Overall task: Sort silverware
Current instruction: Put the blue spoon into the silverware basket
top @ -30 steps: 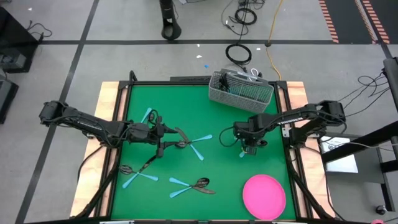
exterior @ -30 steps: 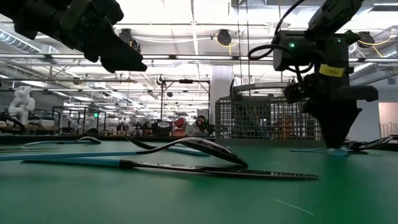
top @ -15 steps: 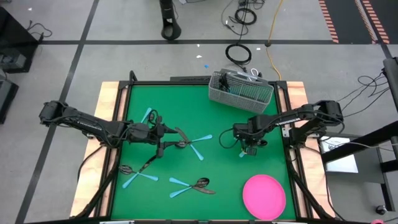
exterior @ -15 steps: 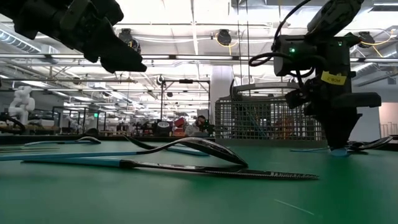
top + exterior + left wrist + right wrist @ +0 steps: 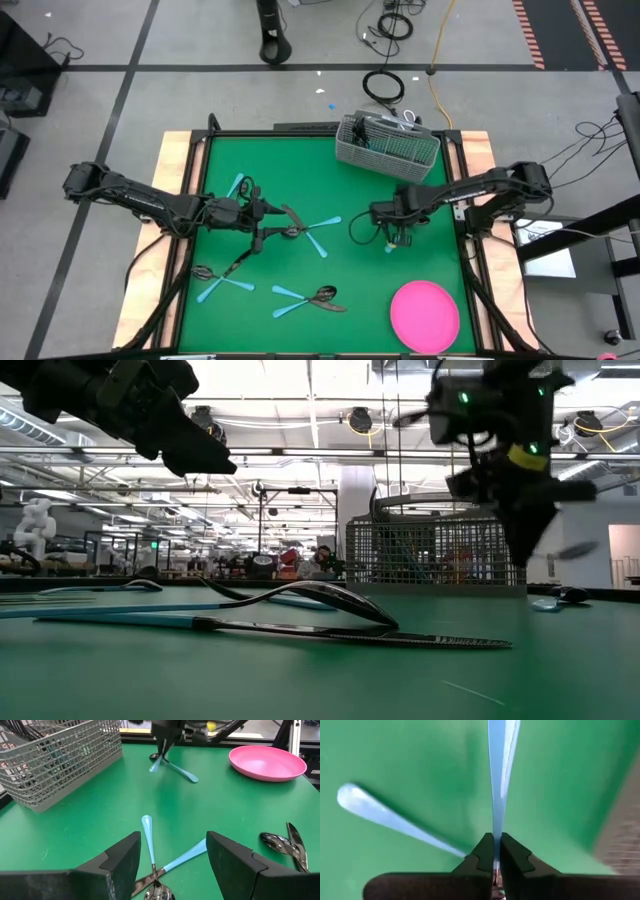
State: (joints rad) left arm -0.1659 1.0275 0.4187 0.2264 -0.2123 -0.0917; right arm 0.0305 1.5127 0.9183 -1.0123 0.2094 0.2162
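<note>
The right end effector (image 5: 527, 550) is smeared by motion in the low view, so the light blue plastic handle (image 5: 498, 775) it pinches cannot be made out there. In the right wrist view that handle runs off the picture's edge, and its dark metal head lies hidden behind the fingers (image 5: 481, 857); whether it is fork, spoon or knife cannot be told. From above, the contents of the grey wire-mesh caddy (image 5: 387, 148) near the bench's far edge are too small to tell. The left end effector (image 5: 195, 455) is cut off by the low view's edge.
</note>
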